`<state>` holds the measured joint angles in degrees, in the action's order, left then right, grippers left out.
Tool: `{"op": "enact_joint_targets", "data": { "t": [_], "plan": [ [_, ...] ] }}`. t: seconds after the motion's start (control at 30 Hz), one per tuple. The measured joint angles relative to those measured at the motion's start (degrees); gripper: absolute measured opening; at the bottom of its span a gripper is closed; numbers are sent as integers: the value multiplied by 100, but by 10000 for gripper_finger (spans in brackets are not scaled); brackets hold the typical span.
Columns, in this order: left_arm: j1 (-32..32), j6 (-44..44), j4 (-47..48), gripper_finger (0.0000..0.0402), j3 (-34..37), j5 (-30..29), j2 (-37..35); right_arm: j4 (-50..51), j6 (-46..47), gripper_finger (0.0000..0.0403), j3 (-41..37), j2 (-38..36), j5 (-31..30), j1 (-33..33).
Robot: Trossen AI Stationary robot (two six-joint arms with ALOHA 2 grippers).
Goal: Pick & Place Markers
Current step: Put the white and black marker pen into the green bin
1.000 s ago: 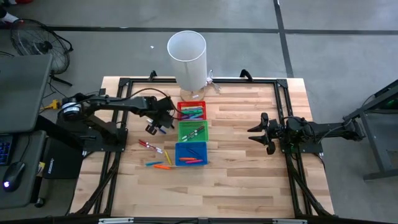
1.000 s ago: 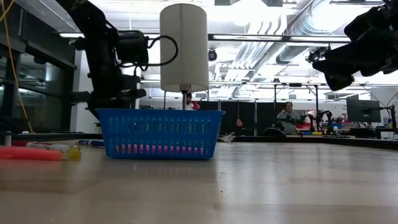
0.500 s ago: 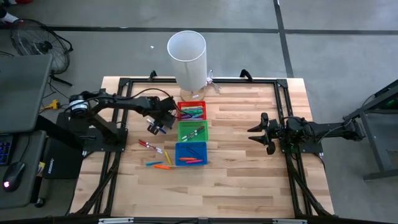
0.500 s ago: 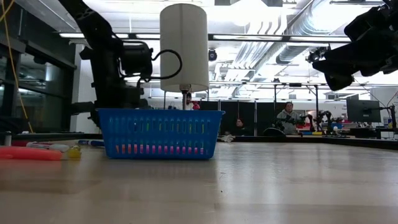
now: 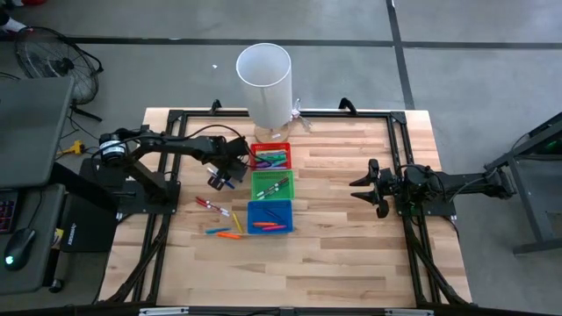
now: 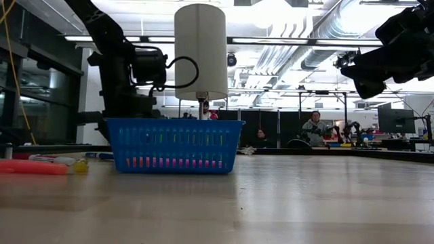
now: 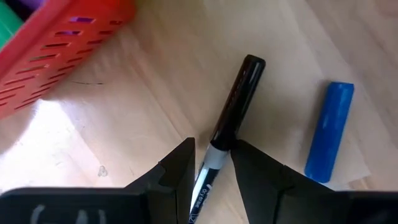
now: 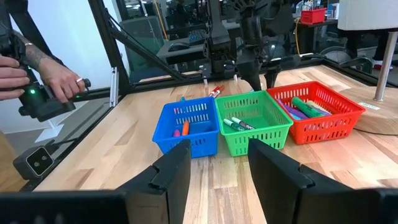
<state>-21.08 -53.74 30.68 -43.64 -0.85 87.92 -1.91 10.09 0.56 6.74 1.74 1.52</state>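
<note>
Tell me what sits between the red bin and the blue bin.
The green bin, holding markers, sits between the red bin and blue bin, clearest in the high view.

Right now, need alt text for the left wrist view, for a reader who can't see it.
The left gripper is partly open around a black-and-white marker on the wooden table. A blue marker lies on the table beside it, and a corner of the red bin shows at the edge.
</note>
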Motion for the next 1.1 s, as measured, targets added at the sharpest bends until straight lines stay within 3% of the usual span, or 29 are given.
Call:
{"op": "enact_joint_targets", "data": {
  "t": [0.43, 0.73, 1.1],
  "plan": [
    [7, 195, 277, 107, 9, 278, 2, 0, 5, 149, 0, 0, 0, 2],
    [83, 329, 389, 20, 11, 293, 2, 0, 7, 149, 0, 0, -2, 0],
    [94, 763, 348, 23, 15, 101, -8, 0, 0, 149, 0, 0, 0, 0]
  ]
}}
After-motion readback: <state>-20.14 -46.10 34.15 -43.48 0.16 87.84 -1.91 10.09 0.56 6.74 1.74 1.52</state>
